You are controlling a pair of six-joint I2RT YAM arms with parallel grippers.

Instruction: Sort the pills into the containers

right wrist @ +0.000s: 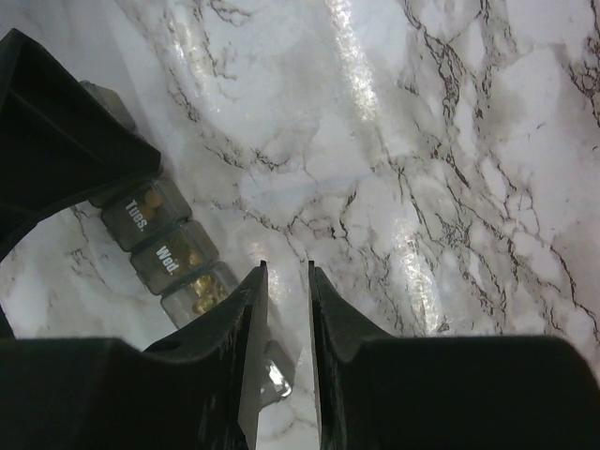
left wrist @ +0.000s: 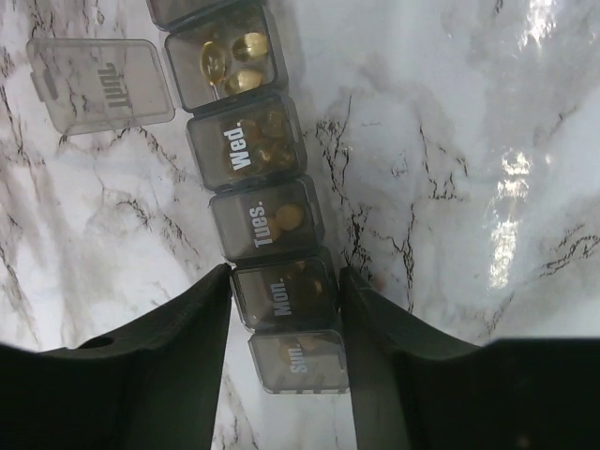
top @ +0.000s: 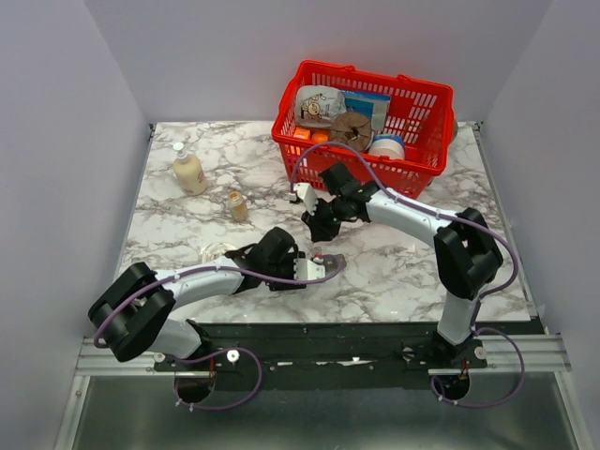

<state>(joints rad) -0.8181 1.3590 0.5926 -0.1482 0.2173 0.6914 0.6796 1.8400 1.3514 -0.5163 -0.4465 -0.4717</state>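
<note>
Fingers point(left wrist: 159, 361) of left arm point(top: 192, 281) astride organiser point(left wrist: 262, 227)

Table point(top: 403, 272): white marble, veined in dark grey and black. Pill organiser point(left wrist: 267, 220): smoky translucent grey, day names lettered in white. Pills point(left wrist: 230, 56): glossy amber-gold. Basket point(top: 427, 103): red lattice mesh. Pump bottle point(top: 189, 173): cream with a white pump. Small bottle point(top: 238, 206): clear, showing tan-brown contents. Left arm point(top: 202, 279) and right arm point(top: 408, 214): pale grey shells, black joints. Cables point(top: 323, 155): purple.
</note>
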